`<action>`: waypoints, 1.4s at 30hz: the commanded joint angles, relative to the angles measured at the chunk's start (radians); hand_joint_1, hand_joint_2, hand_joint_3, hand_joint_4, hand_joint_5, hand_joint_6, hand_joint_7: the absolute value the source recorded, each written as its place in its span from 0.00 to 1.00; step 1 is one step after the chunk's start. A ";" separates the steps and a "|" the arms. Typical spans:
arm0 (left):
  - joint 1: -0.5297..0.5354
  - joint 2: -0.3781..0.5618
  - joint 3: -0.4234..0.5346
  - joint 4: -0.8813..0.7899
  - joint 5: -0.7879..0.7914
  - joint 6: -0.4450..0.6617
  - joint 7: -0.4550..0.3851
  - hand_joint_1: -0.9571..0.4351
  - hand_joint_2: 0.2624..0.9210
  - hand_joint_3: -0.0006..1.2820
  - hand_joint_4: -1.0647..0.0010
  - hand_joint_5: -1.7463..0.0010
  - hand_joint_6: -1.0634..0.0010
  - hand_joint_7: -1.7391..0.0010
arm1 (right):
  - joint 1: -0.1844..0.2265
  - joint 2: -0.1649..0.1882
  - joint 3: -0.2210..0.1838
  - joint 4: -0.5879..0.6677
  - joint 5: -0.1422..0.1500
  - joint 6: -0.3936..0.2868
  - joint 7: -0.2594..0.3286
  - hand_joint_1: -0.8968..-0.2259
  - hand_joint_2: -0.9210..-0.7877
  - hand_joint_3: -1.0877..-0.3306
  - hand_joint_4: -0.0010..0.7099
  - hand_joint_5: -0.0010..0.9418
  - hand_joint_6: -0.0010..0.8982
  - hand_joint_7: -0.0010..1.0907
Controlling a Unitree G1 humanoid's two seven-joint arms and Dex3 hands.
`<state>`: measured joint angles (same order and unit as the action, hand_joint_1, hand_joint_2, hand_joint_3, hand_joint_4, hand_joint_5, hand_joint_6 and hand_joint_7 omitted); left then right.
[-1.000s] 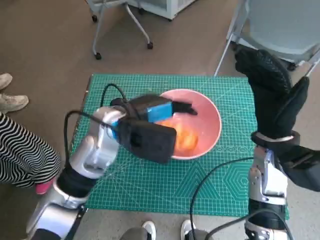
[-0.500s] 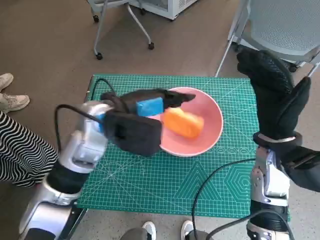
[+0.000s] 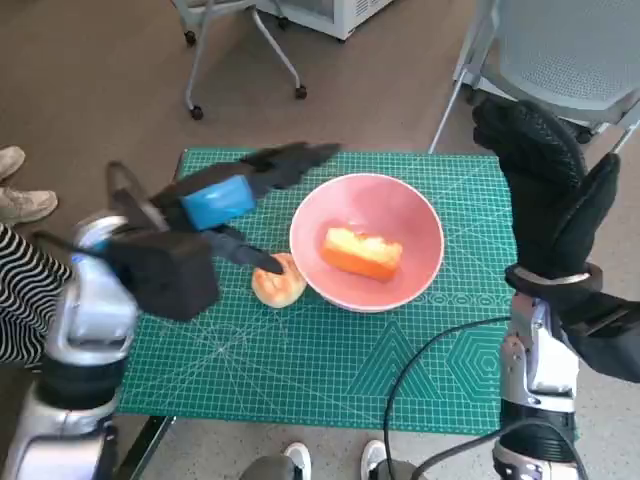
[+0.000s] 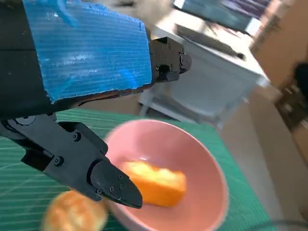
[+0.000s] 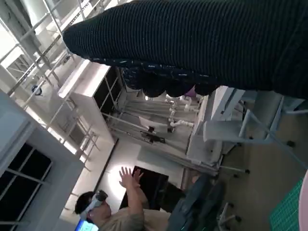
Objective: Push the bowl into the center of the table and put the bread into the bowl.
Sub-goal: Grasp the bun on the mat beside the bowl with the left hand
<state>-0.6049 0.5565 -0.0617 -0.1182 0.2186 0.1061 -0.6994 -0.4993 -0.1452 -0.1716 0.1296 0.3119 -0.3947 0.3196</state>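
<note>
The pink bowl (image 3: 370,242) stands near the middle of the green mat, a little to the right, with an orange-crusted slice of bread (image 3: 362,252) lying in it. A round bread roll (image 3: 279,281) lies on the mat against the bowl's left side. My left hand (image 3: 240,190) hovers above the mat left of the bowl, fingers spread and holding nothing. The left wrist view shows the bowl (image 4: 202,163), the slice (image 4: 156,183) and the roll (image 4: 74,216) below my left hand (image 4: 91,96). My right hand (image 3: 545,190) is raised at the table's right edge, empty, fingers up.
The green cutting mat (image 3: 330,370) covers the table. A grey chair (image 3: 570,50) stands behind the right corner and a wheeled stand (image 3: 240,50) behind the left. A person's striped leg (image 3: 35,300) and shoes (image 3: 20,190) are at the left. Another person (image 5: 120,211) shows in the right wrist view.
My left hand has let go of the bread slice, which now lies in the bowl, and has drawn back to the left and up. The roll beside the bowl has come into sight.
</note>
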 commanded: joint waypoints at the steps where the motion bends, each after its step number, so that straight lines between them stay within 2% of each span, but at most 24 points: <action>1: 0.067 0.011 0.038 -0.032 -0.023 0.004 0.042 0.51 0.71 0.00 1.00 1.00 0.95 0.98 | 0.012 -0.002 0.000 0.016 0.008 0.012 0.010 0.35 0.00 0.58 0.24 0.00 0.03 0.55; 12: 0.182 0.010 0.073 0.049 -0.048 -0.082 0.122 0.48 0.72 0.00 0.96 0.99 0.92 0.97 | 0.005 -0.004 0.000 0.026 0.008 0.009 0.019 0.34 0.00 0.58 0.24 0.00 0.03 0.55; 20: 0.218 -0.004 0.062 0.130 -0.046 -0.151 0.172 0.46 0.73 0.01 0.92 0.99 0.89 0.96 | -0.001 -0.007 -0.001 0.033 0.010 0.012 0.024 0.34 0.00 0.58 0.25 0.01 0.04 0.56; 25: 0.214 -0.025 0.036 0.223 -0.035 -0.208 0.202 0.46 0.74 0.01 0.91 0.99 0.88 0.96 | -0.005 -0.008 -0.001 0.036 0.012 0.015 0.027 0.35 0.00 0.58 0.26 0.01 0.05 0.56; 34: 0.165 -0.066 -0.007 0.516 -0.032 -0.354 0.237 0.47 0.75 0.01 0.89 0.99 0.85 0.96 | -0.004 -0.008 0.000 0.034 0.013 0.017 0.031 0.34 0.00 0.59 0.25 0.01 0.06 0.56; 42: 0.130 -0.078 -0.035 0.680 -0.015 -0.390 0.251 0.45 0.77 0.01 0.88 0.99 0.83 0.97 | -0.002 -0.015 -0.004 0.023 0.021 0.027 0.037 0.33 0.00 0.60 0.25 0.00 0.05 0.55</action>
<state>-0.4430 0.4822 -0.0879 0.5130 0.1966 -0.2614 -0.4607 -0.5102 -0.1541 -0.1745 0.1510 0.3198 -0.3868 0.3476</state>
